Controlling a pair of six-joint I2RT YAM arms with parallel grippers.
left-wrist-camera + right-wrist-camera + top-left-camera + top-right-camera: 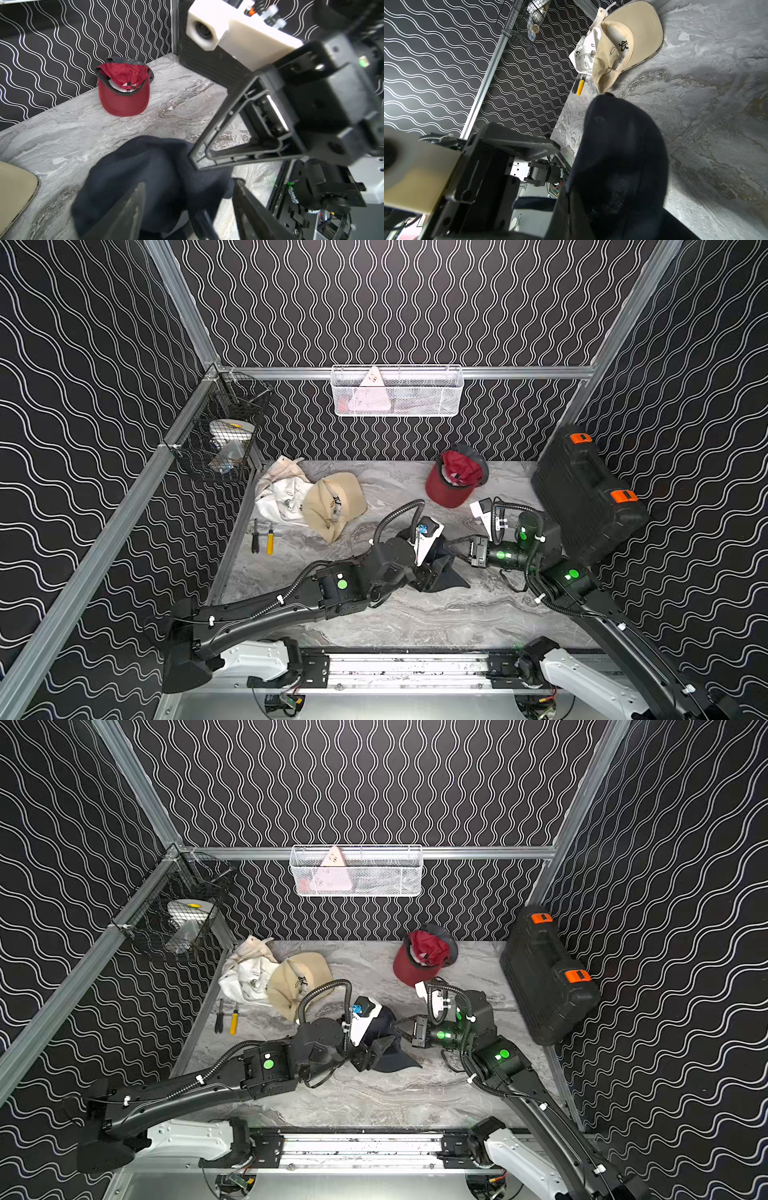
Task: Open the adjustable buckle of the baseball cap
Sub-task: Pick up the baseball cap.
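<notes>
**Navy cap braced between both arms, buckle out of sight**

The navy cap (451, 580) is held up over the middle of the surface (415, 614), bunched up between the two sets of jaws. The right jaws are closed to a point, pinching a fold of cloth at the cap's edge. That grip looks like an anchor, so the cap cannot slide while the other side works.

The left jaws stand partly spread, with one finger (128, 212) on each side of the crown. Whether they press the cloth I cannot tell. They come in from the opposite side, which would suit pulling the strap against the anchor.

The buckle is hidden by cloth and arms in every view, so its state cannot be read. The red cap (453, 485) and tan cap (332, 506) lie well apart, toward the back wall and out of the working area.
</notes>
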